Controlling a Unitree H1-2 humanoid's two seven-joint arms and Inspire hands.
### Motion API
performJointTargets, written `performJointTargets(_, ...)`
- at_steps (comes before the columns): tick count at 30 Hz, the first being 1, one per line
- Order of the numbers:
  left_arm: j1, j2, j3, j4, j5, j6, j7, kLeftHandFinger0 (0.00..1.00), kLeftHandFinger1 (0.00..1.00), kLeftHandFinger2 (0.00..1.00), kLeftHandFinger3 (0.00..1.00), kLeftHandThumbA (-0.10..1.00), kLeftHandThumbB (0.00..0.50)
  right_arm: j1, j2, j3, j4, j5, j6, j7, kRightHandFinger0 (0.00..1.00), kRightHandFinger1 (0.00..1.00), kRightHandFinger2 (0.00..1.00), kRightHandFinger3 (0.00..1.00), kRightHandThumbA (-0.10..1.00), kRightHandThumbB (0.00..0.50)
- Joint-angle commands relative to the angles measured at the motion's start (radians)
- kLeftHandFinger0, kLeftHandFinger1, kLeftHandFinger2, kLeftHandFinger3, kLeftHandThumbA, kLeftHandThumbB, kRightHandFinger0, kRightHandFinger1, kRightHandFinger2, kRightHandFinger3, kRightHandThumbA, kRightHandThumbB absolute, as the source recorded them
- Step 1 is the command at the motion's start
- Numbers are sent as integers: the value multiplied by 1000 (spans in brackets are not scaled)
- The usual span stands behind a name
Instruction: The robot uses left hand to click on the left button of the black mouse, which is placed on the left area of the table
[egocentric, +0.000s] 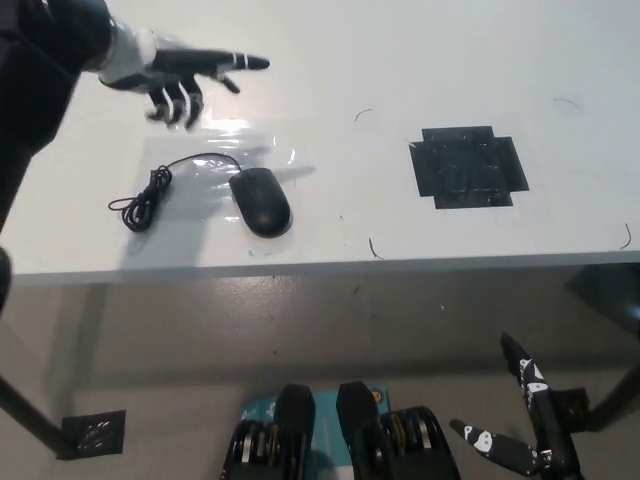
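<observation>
The black mouse (261, 201) lies on the left part of the white table (330, 60), its cable (150, 190) coiled to its left. My left hand (180, 72) hovers high above the table, up and to the left of the mouse, fingers spread and one stretched out to the right; it holds nothing and does not touch the mouse. My right hand (520, 420) hangs low at the bottom right, below the table edge, fingers apart.
A black tape square (468, 166) is stuck on the right part of the table. A shiny clear patch (245, 150) lies under the mouse area. The table's front edge runs across the middle of the picture, with floor below.
</observation>
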Motion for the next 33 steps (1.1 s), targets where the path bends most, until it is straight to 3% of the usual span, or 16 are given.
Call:
performJointTargets(1, 79, 256, 337, -757, -267, 256, -109, 44, 121, 391, 1000, 1000, 309, 5, -18, 0, -17, 25, -51, 30, 1000, 1000, 1000, 1000, 1000, 375)
performJointTargets(3, 149, 297, 427, -902, -353, 256, -108, 2, 48, 277, 1000, 1000, 417, 10, -22, 0, -17, 26, -51, 34, 1000, 1000, 1000, 1000, 1000, 380)
performJointTargets(6, 280, 394, 515, -1123, -555, 256, 23, 2, 57, 321, 1000, 1000, 417, 1, -25, -2, -6, 28, -51, 36, 1000, 1000, 1000, 1000, 1000, 378)
performJointTargets(7, 342, 432, 535, -1181, -671, 256, 97, 158, 184, 435, 1000, 1000, 345, 2, -23, -2, -3, 29, -51, 36, 1000, 1000, 1000, 1000, 1000, 386)
performJointTargets(8, 442, 482, 562, -1259, -846, 256, 214, 330, 216, 423, 1000, 1000, 349, 6, -19, -1, 0, 30, -51, 35, 1000, 1000, 1000, 1000, 1000, 390)
performJointTargets(10, 579, 510, 617, -1375, -971, 256, 330, 441, 236, 403, 1000, 1000, 361, 7, -15, 1, 3, 29, -51, 33, 1000, 1000, 1000, 1000, 1000, 394)
performJointTargets(11, 778, 444, 749, -1534, -1025, 256, 393, 850, 474, 575, 1000, 1000, 385, 8, -17, 3, 2, 23, -51, 31, 1000, 1000, 1000, 1000, 1000, 388)
performJointTargets(13, 878, 375, 828, -1612, -1046, 256, 399, 893, 528, 617, 1000, 1000, 355, 4, -15, 5, 5, 23, -51, 33, 1000, 1000, 1000, 1000, 1000, 381)
performJointTargets(14, 988, 294, 892, -1684, -1046, 256, 394, 1000, 676, 769, 1000, 1000, 388, 0, -11, 8, 12, 27, -51, 37, 1000, 1000, 1000, 1000, 1000, 378)
performJointTargets(15, 1134, 178, 932, -1733, -1043, 184, 358, 1000, 918, 1000, 1000, 1000, 408, 0, -6, 9, 19, 30, -51, 38, 1000, 1000, 1000, 1000, 1000, 374)
performJointTargets(16, 1194, 144, 930, -1740, -1048, 136, 352, 1000, 990, 1000, 1000, 1000, 415, 1, -3, 10, 24, 30, -51, 38, 1000, 1000, 1000, 1000, 1000, 374)
performJointTargets(21, 1606, -78, 825, -1794, -884, -212, 445, 847, 1000, 1000, 1000, 1000, 351, 15, -1, 19, 28, 23, -51, 25, 1000, 1000, 1000, 1000, 1000, 364)
performJointTargets(25, 1738, -169, 773, -1749, -797, -299, 420, 949, 1000, 1000, 1000, 1000, 324, 20, 1, 25, 34, 15, -51, 10, 1000, 1000, 1000, 1000, 1000, 361)
performJointTargets(29, 1744, -278, 725, -1661, -710, -363, 422, 978, 1000, 1000, 1000, 1000, 359, 24, 2, 25, 31, 21, -51, 18, 1000, 1000, 1000, 1000, 1000, 373)
performJointTargets(31, 1740, -346, 711, -1579, -643, -418, 436, 996, 1000, 1000, 1000, 1000, 296, 28, 5, 30, 31, 18, -51, 18, 1000, 1000, 1000, 1000, 1000, 370)
performJointTargets(33, 1710, -396, 710, -1449, -570, -448, 454, 1000, 1000, 1000, 1000, 1000, 296, 20, 11, 31, 38, 17, -51, 15, 1000, 1000, 1000, 1000, 1000, 373)
